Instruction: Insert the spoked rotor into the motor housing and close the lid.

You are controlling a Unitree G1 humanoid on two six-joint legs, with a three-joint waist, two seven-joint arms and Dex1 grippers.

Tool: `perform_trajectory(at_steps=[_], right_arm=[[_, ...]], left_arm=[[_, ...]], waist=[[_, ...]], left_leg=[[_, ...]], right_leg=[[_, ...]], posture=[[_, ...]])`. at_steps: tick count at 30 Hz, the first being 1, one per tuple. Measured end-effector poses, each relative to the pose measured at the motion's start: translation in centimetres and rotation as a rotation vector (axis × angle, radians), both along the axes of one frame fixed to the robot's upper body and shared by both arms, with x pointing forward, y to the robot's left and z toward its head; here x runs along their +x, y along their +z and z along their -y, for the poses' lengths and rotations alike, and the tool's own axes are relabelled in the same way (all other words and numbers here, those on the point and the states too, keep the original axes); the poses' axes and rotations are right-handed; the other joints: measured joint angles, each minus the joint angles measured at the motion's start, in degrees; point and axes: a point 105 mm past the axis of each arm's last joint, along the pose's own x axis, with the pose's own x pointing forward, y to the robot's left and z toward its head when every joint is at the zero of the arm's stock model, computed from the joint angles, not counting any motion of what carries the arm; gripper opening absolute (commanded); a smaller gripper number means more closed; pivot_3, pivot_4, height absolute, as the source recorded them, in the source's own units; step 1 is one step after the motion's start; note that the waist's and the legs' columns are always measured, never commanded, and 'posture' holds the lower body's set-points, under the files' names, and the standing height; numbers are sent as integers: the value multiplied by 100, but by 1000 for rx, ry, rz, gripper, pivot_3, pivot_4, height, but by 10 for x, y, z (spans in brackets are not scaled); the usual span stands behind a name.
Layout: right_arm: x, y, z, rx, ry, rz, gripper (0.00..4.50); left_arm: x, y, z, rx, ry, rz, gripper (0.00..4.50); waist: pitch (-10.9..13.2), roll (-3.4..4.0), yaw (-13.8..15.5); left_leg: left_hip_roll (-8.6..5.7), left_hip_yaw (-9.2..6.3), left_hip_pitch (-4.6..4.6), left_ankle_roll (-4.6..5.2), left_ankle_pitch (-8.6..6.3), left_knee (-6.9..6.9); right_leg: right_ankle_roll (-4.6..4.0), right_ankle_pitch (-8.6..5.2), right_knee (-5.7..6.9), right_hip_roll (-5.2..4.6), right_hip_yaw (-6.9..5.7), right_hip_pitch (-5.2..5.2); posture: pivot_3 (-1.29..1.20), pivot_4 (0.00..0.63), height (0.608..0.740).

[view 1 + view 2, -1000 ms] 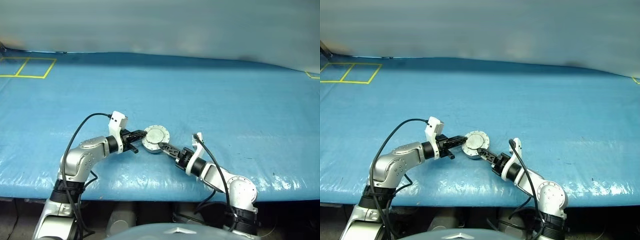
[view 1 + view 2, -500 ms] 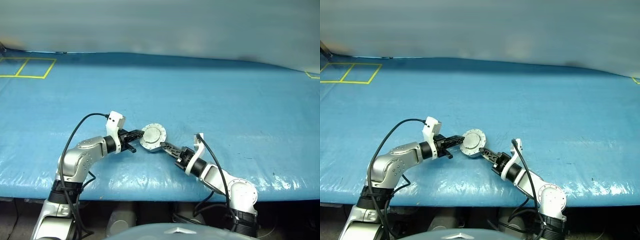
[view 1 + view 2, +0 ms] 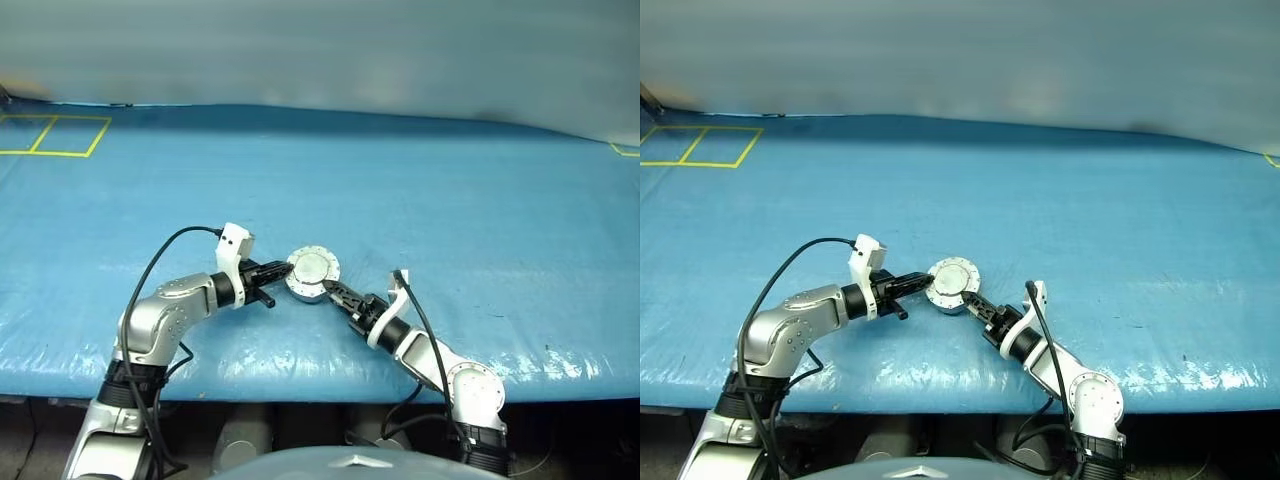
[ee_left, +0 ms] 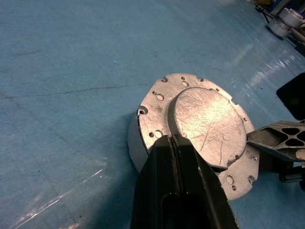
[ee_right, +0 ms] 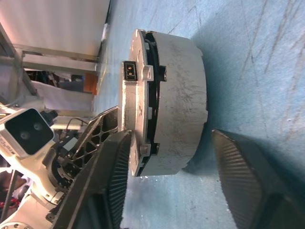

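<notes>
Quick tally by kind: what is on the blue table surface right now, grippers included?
Motor housing: 1
Lid, down on the housing: 1
Grippers: 2, left gripper shut at the lid's edge, right gripper with fingers open at the housing
Total: 4

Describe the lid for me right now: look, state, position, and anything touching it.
The lid is a round, scratched silver metal disc with a raised centre circle and a flange dotted with small holes. It lies closed, plain face up, on the motor housing, with a thin dark seam between them. The left hand, shut, has its tips at the lid's edge. One finger of the open right hand lies at its rim.
</notes>
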Motion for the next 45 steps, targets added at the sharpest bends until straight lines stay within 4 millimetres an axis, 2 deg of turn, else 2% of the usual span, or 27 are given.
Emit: perform_trajectory(at_steps=[1, 9, 17, 18, 27, 30, 35, 40, 41, 45], right_arm=[[0, 1, -1, 8, 1, 3, 3770], [3, 3, -2, 41, -18, -5, 3770], [4, 6, -2, 86, -25, -17, 1293], [3, 7, -3, 90, -25, -17, 1178], [3, 7, -3, 91, -21, -24, 1179], [2, 7, -3, 91, -20, -24, 1179], [1, 7, -6, 94, -10, -27, 1179], [2, 9, -2, 128, -43, -37, 1178], [3, 9, 0, 134, -52, -39, 1178], [17, 18, 18, 176, -156, -32, 1178]], left_arm=[[0, 0, 0, 0, -1, 0, 0], [0, 0, 0, 0, -1, 0, 0], [0, -1, -2, 6, 10, 2, 0], [0, 0, -2, 6, 11, 3, 0], [0, 0, -2, 0, 14, 5, 0], [3, 3, -6, -19, 49, 14, 840], [11, 8, -10, -98, 150, 2, 2558], [12, 36, -36, -342, 379, 12, 4251], [10, 37, -39, -378, 405, 2, 4492], [-15, 24, -55, -675, 564, -121, 4500]], waist=[[-1, -1, 0], [-2, -1, 0], [-2, 0, 12], [-2, 0, 12], [-3, 1, 6], [-3, 1, 6], [-2, 1, -18], [-1, 2, -34], [-1, 1, -30], [8, -1, -23]], left_leg=[[0, -1, -1, 0, 0, 0], [0, 0, 0, 0, 0, 3], [0, -1, -31, 1, 1, 8], [0, -1, -32, 1, 1, 9], [0, 0, -32, 1, 1, 13], [1, 1, -33, 2, 1, 14], [1, 1, -44, 2, 1, 17], [3, -2, -55, 5, -1, 16], [2, -2, -56, 6, -2, 17], [-3, 2, -67, 12, -5, 30]], right_leg=[[0, 0, 0, 0, -1, 0], [2, 0, 0, 10, -1, 1], [5, 3, 5, 32, -2, -1], [6, 3, 5, 33, -1, -3], [9, 5, 5, 36, -1, -2], [11, 6, 6, 37, 0, -2], [35, 20, 7, 39, 0, -12], [47, 27, 6, 34, -2, -19], [48, 28, 6, 34, -3, -18], [59, 34, 0, 29, 0, -20]], posture=[[0, 150, 740], [0, 150, 740], [0, 150, 740], [0, 150, 740], [0, 150, 740], [0, 150, 740], [0, 150, 740], [0, 150, 740], [0, 150, 740], [0, 150, 740]])
